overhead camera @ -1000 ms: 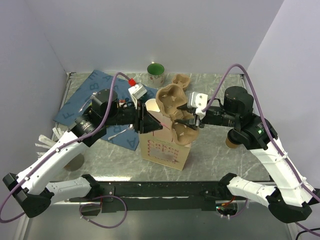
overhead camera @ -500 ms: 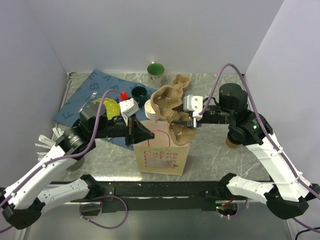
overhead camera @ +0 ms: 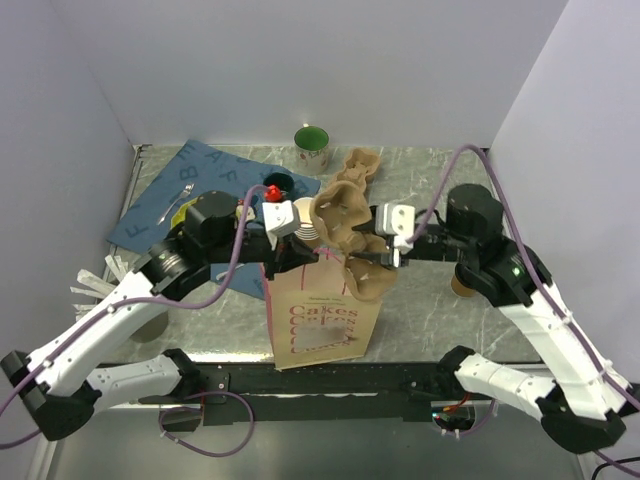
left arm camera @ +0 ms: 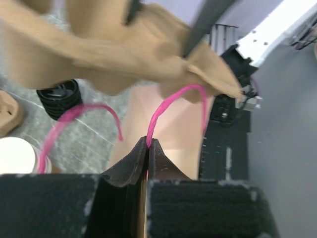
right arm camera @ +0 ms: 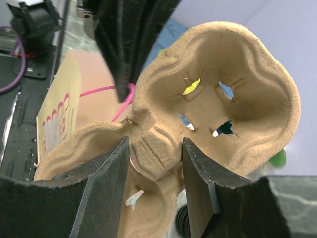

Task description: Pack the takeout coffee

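Now the left gripper (left arm camera: 148, 145) is pinched tight on the pink handle (left arm camera: 161, 109) of the paper bag (overhead camera: 320, 315). The right gripper (right arm camera: 154, 151), half-spread, clamps the pulp cup carrier (right arm camera: 237, 79) just above it.

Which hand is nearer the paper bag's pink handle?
Left. The left hand is pinched shut on the pink handle; the right hand grips the pulp cup carrier above the bag.

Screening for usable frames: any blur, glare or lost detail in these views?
Top external: sharp, evenly lit, soft shadows only. Left wrist: the pulp cup carrier across the top is smeared, the pink bag handle in the left gripper is crisp, the upper right corner is blown out. Right wrist: carrier sharp, background soft, the fingers of the right gripper nearly black.
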Controlling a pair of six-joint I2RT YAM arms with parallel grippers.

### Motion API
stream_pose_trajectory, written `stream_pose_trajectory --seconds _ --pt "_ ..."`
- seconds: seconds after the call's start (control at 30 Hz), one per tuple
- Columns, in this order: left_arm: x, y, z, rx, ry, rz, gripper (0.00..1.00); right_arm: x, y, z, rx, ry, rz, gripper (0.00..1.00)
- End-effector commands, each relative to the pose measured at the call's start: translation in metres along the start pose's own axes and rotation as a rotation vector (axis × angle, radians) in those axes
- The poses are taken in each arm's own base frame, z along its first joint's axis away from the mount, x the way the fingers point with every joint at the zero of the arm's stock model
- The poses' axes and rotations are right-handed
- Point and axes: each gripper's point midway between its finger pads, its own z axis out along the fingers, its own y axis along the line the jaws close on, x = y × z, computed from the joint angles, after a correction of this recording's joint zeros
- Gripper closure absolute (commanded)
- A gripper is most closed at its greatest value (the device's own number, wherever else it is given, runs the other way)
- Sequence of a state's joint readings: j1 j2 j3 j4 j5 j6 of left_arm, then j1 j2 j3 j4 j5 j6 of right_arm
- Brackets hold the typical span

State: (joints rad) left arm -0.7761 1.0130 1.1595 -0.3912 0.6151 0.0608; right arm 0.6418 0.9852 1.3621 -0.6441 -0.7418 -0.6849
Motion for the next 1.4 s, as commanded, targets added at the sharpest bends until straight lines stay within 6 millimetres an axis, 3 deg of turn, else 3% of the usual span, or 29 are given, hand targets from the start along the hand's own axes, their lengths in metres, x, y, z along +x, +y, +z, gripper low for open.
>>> stream_pose_trajectory --seconds 0.0,0.27,0.33,0.43,0.47,0.57,0.67,0.73,0.77,0.8,0.87,0.9,1.07,1.13,1.37 --pt "-0.036 0.007 0.005 0.0 -0.095 0.157 0.99 -0.022 -0.017 -0.029 0.215 -0.062 -0.042 0.51" --pt "-0.07 0.018 0.014 -0.054 -0.202 0.173 0.99 -0.043 -0.039 -0.069 0.453 -0.092 0.02 0.49" --pt "-0.071 0.014 0.014 -0.064 -0.195 0.149 0.94 -0.047 -0.044 -0.073 0.483 -0.099 0.033 0.49" --pt "-0.06 0.008 0.008 -0.083 -0.15 0.074 0.62 -0.049 -0.05 -0.075 0.525 -0.114 0.094 0.5" --pt "-0.057 0.007 0.004 -0.091 -0.144 0.058 0.39 -0.05 -0.051 -0.077 0.535 -0.12 0.101 0.5" --pt "-0.063 0.011 -0.017 -0.177 -0.16 0.085 0.21 -0.049 -0.051 -0.077 0.545 -0.125 0.132 0.5" --pt "-0.079 0.025 -0.04 -0.305 -0.192 0.176 0.14 -0.048 -0.048 -0.078 0.543 -0.13 0.155 0.51" --pt "-0.089 0.039 -0.043 -0.37 -0.18 0.216 0.14 -0.049 -0.044 -0.08 0.536 -0.135 0.171 0.51" --pt "-0.083 0.046 -0.041 -0.387 -0.128 0.241 0.14 -0.049 -0.043 -0.08 0.534 -0.136 0.175 0.51" --pt "-0.074 0.055 -0.027 -0.374 -0.072 0.24 0.14 -0.046 -0.041 -0.08 0.53 -0.128 0.185 0.51" --pt "-0.076 0.052 -0.014 -0.294 -0.037 0.275 0.17 -0.046 -0.038 -0.083 0.531 -0.13 0.192 0.51" --pt "-0.062 0.058 0.0 -0.266 0.017 0.259 0.18 -0.046 -0.037 -0.084 0.531 -0.127 0.197 0.51" --pt "-0.068 0.07 0.028 -0.191 -0.013 0.268 0.18 -0.055 -0.031 -0.098 0.549 -0.143 0.201 0.51" --pt "-0.072 0.066 0.037 -0.121 -0.031 0.27 0.19 -0.056 -0.029 -0.103 0.555 -0.139 0.203 0.52" --pt "-0.038 0.058 0.068 0.074 0.045 0.239 0.21 -0.057 -0.022 -0.115 0.576 -0.134 0.196 0.52"
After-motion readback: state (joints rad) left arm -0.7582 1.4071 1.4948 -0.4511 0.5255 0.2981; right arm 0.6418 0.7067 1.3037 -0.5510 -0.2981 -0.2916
